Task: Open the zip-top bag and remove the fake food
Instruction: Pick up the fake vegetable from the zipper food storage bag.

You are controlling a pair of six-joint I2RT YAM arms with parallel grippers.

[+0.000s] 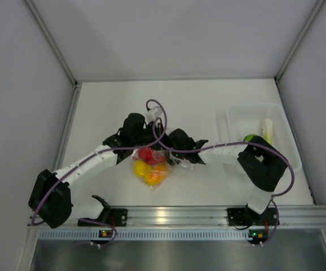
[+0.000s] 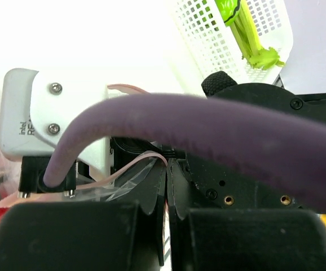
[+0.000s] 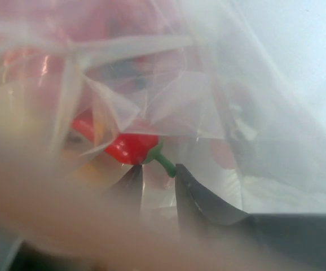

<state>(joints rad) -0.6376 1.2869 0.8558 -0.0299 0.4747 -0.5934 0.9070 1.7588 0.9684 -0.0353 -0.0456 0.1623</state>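
Film of the zip-top bag (image 1: 153, 167) sits pinched in the closed left gripper (image 2: 167, 189), the partly open right gripper (image 3: 158, 185) closing at the stem of the red chili (image 3: 130, 148) inside.

Lit brightly and evenly from overhead in the top view, with only faint, soft shadows on the white counter (image 1: 197, 101) around the zip-top bag (image 1: 152, 166). Glinted on the metal rail (image 1: 168, 214) nearer than the bag. Blew out to blank white beyond the bag in the left wrist view. Smeared badly in the right wrist view; kept only the red chili (image 3: 130, 148) inside the bag fairly sharp.
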